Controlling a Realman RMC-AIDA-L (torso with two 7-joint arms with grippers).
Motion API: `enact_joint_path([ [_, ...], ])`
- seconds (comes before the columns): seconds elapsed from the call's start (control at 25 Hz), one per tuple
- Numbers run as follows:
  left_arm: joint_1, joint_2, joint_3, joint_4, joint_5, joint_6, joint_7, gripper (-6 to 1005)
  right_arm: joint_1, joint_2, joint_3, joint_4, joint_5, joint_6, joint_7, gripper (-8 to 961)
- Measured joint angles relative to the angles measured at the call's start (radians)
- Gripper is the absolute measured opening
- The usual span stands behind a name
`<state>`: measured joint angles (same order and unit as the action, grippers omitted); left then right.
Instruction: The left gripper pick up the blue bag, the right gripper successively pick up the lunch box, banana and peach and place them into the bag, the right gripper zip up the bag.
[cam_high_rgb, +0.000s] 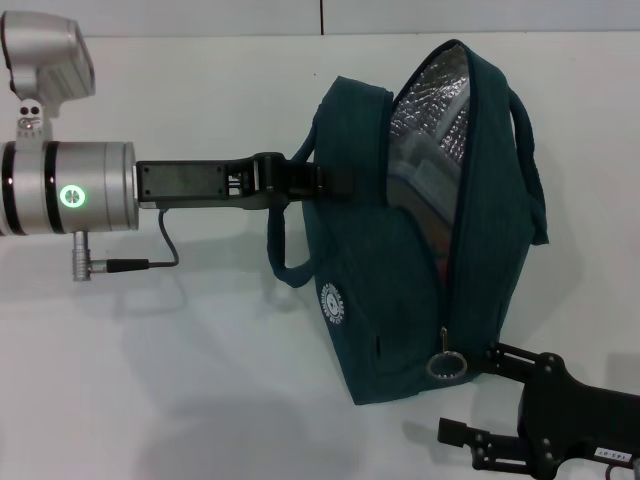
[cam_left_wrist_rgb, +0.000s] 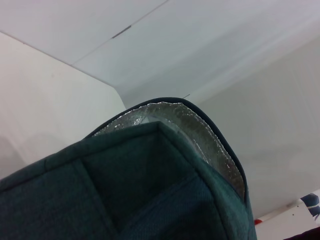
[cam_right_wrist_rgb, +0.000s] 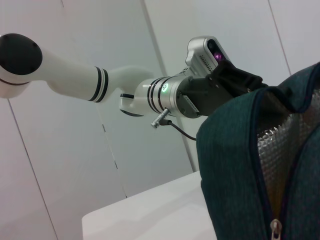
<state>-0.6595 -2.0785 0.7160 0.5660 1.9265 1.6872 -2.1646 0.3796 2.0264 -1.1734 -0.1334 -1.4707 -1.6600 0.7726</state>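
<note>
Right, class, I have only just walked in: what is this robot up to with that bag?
The left gripper holds the blue bag upright on the white table, clamped on its upper side. The bag is open at the top, showing silver lining and something inside that cannot be made out. The right gripper sits low beside the bag, close to the ring-pull at the bottom of the zipper. The zipper is not yet closed.

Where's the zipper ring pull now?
Head view: the ring pull hangs low on the blue bag, near the table, just left of the right gripper.
</note>
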Motion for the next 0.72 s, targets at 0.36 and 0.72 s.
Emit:
enact_joint_path([
  [0.36,0.000,0.000,0.000,0.000,0.000,0.000,0.000,37,0.005,0.001,-0.004,0.001,0.012,0.049,-0.007,678],
  [0.72,0.000,0.000,0.000,0.000,0.000,0.000,0.000,37,0.008,0.002,0.000,-0.007,0.020,0.057,-0.010,379],
])
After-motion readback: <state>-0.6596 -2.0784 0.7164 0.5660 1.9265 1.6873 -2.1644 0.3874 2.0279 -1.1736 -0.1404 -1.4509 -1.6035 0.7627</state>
